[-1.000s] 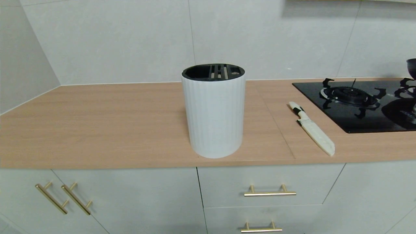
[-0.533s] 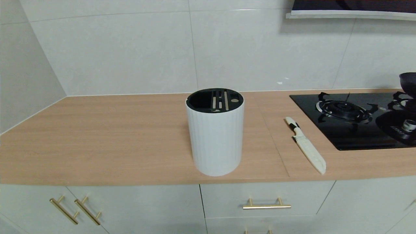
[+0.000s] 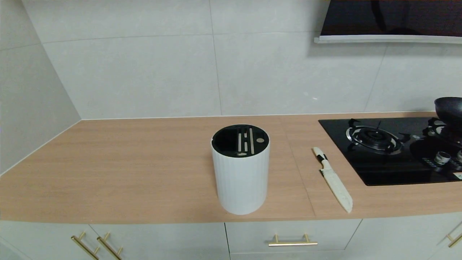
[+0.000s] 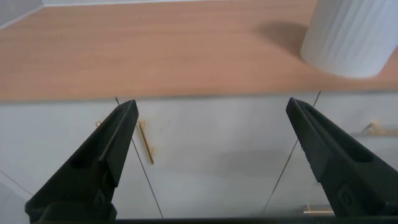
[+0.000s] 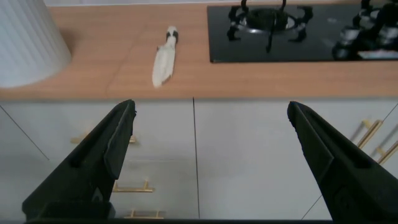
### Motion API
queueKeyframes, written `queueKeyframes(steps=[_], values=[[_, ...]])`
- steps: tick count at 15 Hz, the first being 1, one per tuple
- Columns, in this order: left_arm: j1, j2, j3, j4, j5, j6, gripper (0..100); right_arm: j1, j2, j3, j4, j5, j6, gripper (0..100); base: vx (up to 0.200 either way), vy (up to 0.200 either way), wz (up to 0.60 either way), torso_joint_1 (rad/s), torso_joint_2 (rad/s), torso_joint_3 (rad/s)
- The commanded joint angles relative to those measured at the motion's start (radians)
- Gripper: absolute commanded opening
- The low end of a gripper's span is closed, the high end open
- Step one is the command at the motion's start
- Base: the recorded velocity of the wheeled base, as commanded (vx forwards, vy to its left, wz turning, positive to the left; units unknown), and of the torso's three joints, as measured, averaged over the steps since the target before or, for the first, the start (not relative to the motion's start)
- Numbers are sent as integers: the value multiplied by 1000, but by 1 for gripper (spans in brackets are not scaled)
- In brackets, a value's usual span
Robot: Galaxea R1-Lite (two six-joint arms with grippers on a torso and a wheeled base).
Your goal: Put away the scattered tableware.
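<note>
Countertop [image 3: 126, 162] holds knife [image 3: 332, 180] lying flat, blade toward front edge

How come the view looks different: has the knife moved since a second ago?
No. The knife lies just as before beside the stove's left edge and the white holder; the camera shifted.

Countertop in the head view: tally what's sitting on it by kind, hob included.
White ribbed cylindrical knife holder with black slotted top: 1
White-bladed knife with white-and-black handle: 1
Black glass gas hob: 1
Dark pan on the hob: 1
Total: 4
</note>
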Motion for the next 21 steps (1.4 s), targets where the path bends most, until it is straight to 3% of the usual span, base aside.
queueKeyframes(steps=[1, 6, 21], values=[[0, 0, 0, -1, 0, 0, 100, 0, 1, 0, 0, 1, 0, 100, 0, 0, 0, 266, -569, -315], [0, 0, 0, -1, 0, 0, 100, 0, 1, 0, 0, 0, 0, 100, 0, 0, 0, 243, -537, -276], [0, 0, 0, 1, 0, 0, 100, 0, 1, 0, 0, 1, 2, 100, 0, 0, 0, 58, -114, -63]])
